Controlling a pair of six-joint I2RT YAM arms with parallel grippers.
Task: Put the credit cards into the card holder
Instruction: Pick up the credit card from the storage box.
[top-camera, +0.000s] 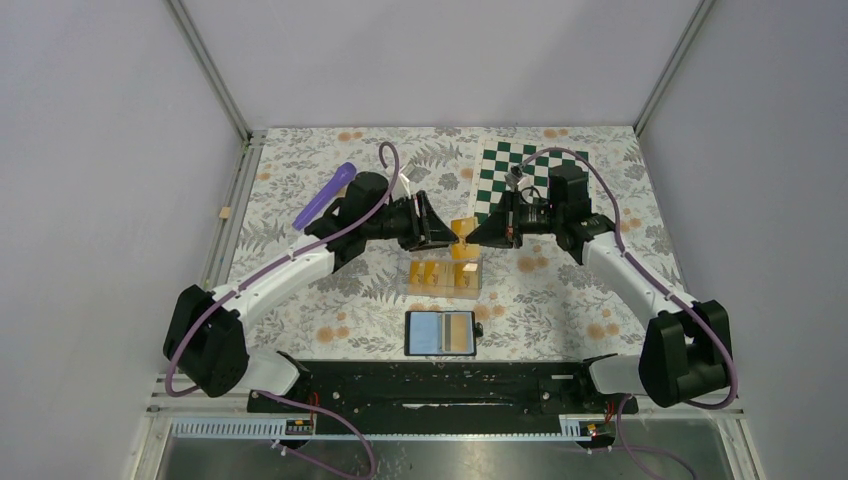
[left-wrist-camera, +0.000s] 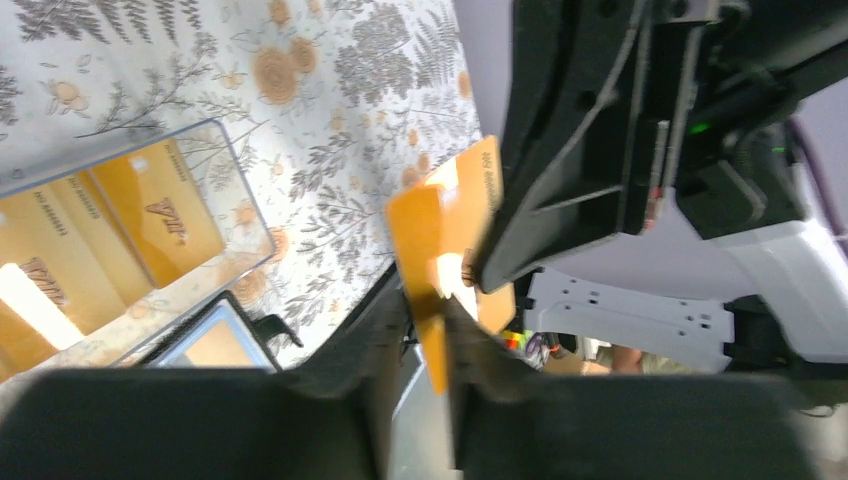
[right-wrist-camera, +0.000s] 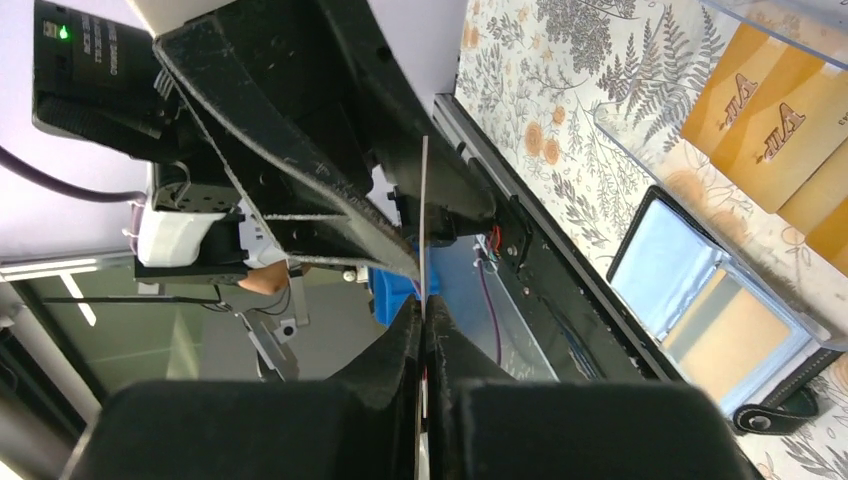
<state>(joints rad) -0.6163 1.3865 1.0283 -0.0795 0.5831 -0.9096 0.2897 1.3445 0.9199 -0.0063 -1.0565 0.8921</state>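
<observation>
I count five credit cards (top-camera: 430, 272) that I can be sure of. Three stand in the clear plastic box (top-camera: 447, 278), one is up in the air between the two arms, and one sits in the right-hand pocket of the card holder (top-camera: 425, 333). There may be more in the box, since they overlap and I cannot separate them. There is one card holder, one box, one chequered mat (top-camera: 520, 175) and one purple stick-like thing (top-camera: 325, 195).

The right jaws are closed flat on the raised card (top-camera: 462, 228). My right wrist view shows it edge-on as a thin line pinched between the fingers. The left jaws stand only narrowly apart, with the same card's other end between them. I see a sliver of gap beside it in the left wrist view. The two sets of fingertips almost meet, just above the far edge of the box.

The card holder lies open and flat on the desk (top-camera: 560, 300), lining up, just in front of the box and near the arm bases. The box sits between the raised card and the holder. The mat lies behind the right arm at the far right. The purple thing rests beyond the left arm, well apart from the box.
</observation>
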